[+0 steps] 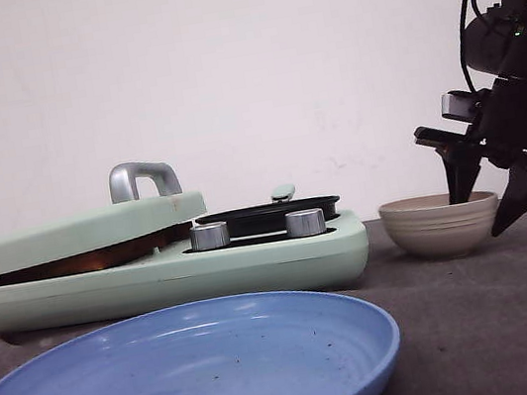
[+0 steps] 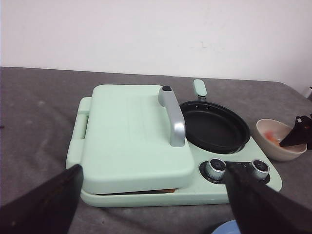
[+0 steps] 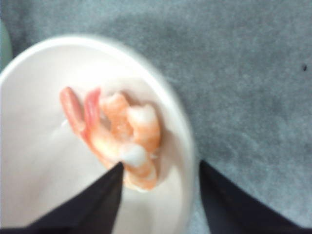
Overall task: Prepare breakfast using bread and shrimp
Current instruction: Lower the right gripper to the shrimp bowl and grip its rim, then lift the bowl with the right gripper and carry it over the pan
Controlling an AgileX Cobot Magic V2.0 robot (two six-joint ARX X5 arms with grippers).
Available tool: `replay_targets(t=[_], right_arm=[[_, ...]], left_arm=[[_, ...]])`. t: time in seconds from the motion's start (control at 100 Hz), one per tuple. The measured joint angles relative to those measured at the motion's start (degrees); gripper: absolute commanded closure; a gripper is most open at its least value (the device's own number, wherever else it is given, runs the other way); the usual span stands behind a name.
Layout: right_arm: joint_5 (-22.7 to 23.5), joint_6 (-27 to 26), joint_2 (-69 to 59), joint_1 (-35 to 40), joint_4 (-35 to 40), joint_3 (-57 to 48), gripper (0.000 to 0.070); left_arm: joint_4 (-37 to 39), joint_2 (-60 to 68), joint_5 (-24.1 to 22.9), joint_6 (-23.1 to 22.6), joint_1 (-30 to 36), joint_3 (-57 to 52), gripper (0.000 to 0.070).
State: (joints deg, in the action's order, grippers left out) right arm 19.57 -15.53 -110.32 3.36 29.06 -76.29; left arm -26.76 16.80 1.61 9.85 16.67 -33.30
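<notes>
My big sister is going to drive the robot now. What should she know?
Right gripper: open, one finger inside the bowl, the other outside its rim, holding nothing yet.
Left gripper: open, empty, hovering in front of the green cooker.
Shrimp: in the bowl.
Bread: a brown edge shows under the shut lid.
Pan and blue plate are empty.
Left: get the shrimp out, then plate everything.

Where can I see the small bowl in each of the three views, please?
Front view: the bowl stands at the right, beside the green cooker; one of the right gripper fingers dips inside it, the other is outside.
Left wrist view: at the right edge, beside the cooker.
Right wrist view: it fills the left side, holding the shrimp.
Shared landmark: the black finger at the bowl's rim.
</notes>
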Motion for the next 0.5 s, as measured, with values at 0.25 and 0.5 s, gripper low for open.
replay_targets(t=[0.25,0.5], right_arm=[[2.8,0.0,0.0,0.0,0.6,0.0,0.0358],[2.8,0.1,0.0,0.0,3.5,0.0,0.0373]], left_arm=[[0.0,0.0,0.0,0.0,0.0,0.0,0.0185],[0.0,0.0,0.0,0.0,0.0,0.0,0.0185]])
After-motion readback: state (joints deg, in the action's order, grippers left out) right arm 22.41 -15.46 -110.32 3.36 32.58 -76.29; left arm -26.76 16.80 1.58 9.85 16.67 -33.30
